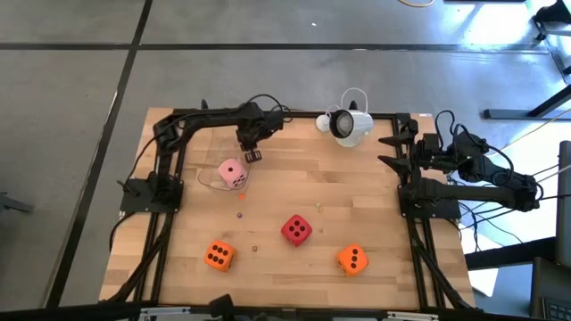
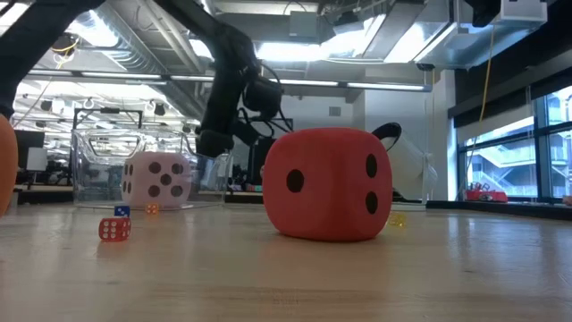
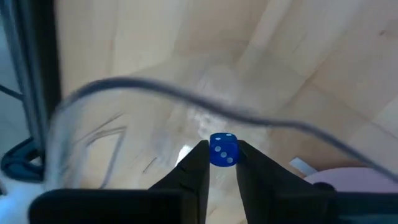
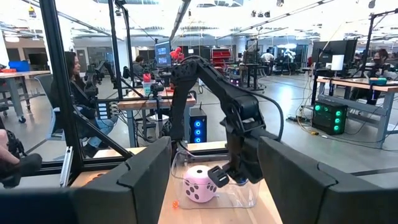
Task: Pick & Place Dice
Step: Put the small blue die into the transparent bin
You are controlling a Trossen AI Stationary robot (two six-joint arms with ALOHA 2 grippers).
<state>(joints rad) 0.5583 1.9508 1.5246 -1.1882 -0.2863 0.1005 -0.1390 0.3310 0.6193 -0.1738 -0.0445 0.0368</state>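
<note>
My left gripper [image 1: 252, 153] hangs at the right side of a clear container [image 1: 212, 181] and is shut on a tiny blue die [image 3: 222, 150]. A big pink die [image 1: 233, 174] rests on its bottom face inside that container [image 4: 244, 191]. On the bare wood stand a big red die [image 1: 297, 229] and two big orange dice [image 1: 219, 256] [image 1: 352, 259]. In the low view the red die [image 2: 331, 183] fills the middle, with the pink die [image 2: 156, 179] behind it. My right gripper [image 1: 390, 152] waits open at the table's right edge. My left gripper pinches the tiny blue die by two opposite faces [image 3: 213, 152], only at the free ends of its fingers [image 3: 198, 163]. The fingers point down from above. The die is held below the container's curved rim [image 3: 155, 91].
Tiny dice lie on the wood: a red one [image 2: 113, 229], a blue one [image 2: 122, 211] and an orange one [image 2: 152, 208]. A white device [image 1: 346, 125] sits at the far edge. Black frame rails [image 1: 163, 192] run along both sides. A seated person [image 4: 78, 93] shows beyond the table.
</note>
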